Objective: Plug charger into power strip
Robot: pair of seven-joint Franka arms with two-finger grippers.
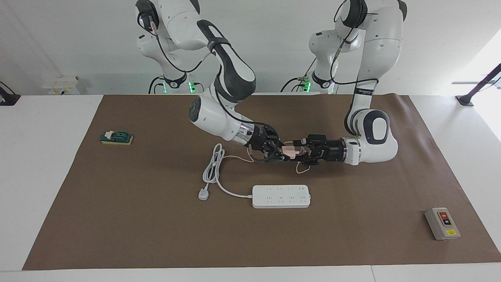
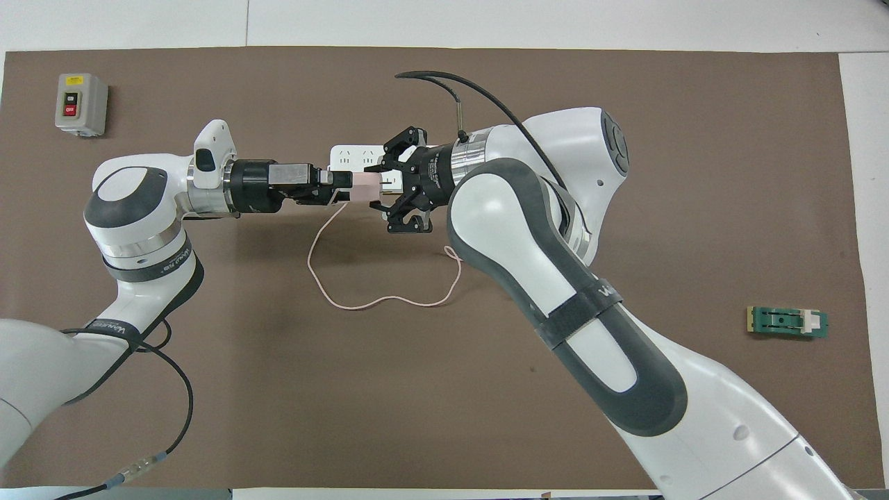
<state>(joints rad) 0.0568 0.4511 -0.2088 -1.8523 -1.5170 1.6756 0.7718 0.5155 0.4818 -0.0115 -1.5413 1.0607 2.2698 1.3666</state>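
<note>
Counts — one charger, one power strip, one grey button box, one green block.

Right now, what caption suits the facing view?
Both hands meet at the pink charger above the mat: right hand gripping it, left hand open; power strip waits.

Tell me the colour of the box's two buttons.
Red and black, on the grey rectangular switch box; clearest in the facing view.
</note>
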